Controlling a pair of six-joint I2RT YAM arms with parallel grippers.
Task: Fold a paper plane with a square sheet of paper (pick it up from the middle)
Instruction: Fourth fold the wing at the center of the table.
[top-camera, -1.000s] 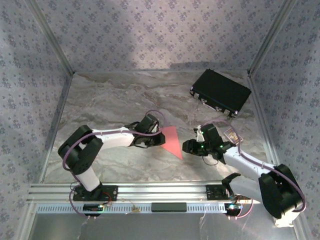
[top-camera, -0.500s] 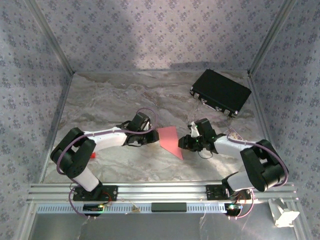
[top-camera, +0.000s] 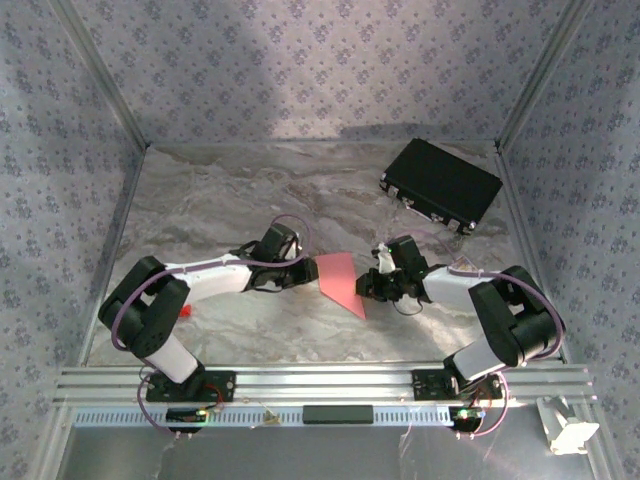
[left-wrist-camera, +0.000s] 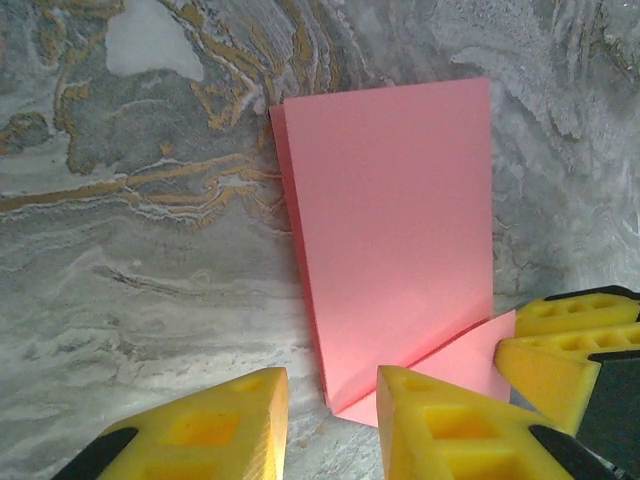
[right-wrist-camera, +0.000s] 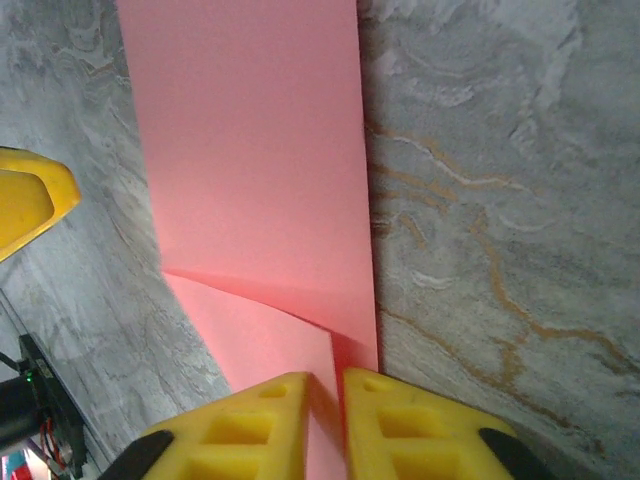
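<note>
The square sheet of paper (top-camera: 340, 281) lies on the marble table as a narrow creased pink shape, its sharp tip toward the near side. My left gripper (top-camera: 306, 272) is at the paper's left edge. In the left wrist view its yellow fingers (left-wrist-camera: 455, 430) stand apart, and the paper's (left-wrist-camera: 390, 240) near corner lies between them on the table. My right gripper (top-camera: 368, 289) is at the paper's right edge. In the right wrist view its fingers (right-wrist-camera: 250, 430) are almost together, with a raised edge of the folded paper (right-wrist-camera: 250, 150) pinched between them.
A black rectangular case (top-camera: 441, 185) lies at the back right of the table. A small red block (top-camera: 186, 310) sits by the left arm's base link. A metal rail (top-camera: 320, 382) runs along the near edge, and patterned walls enclose the table.
The right gripper has moved left onto the paper's edge and closed on it. The left gripper has slid back left and opened. The paper now shows slightly more of its left side.
</note>
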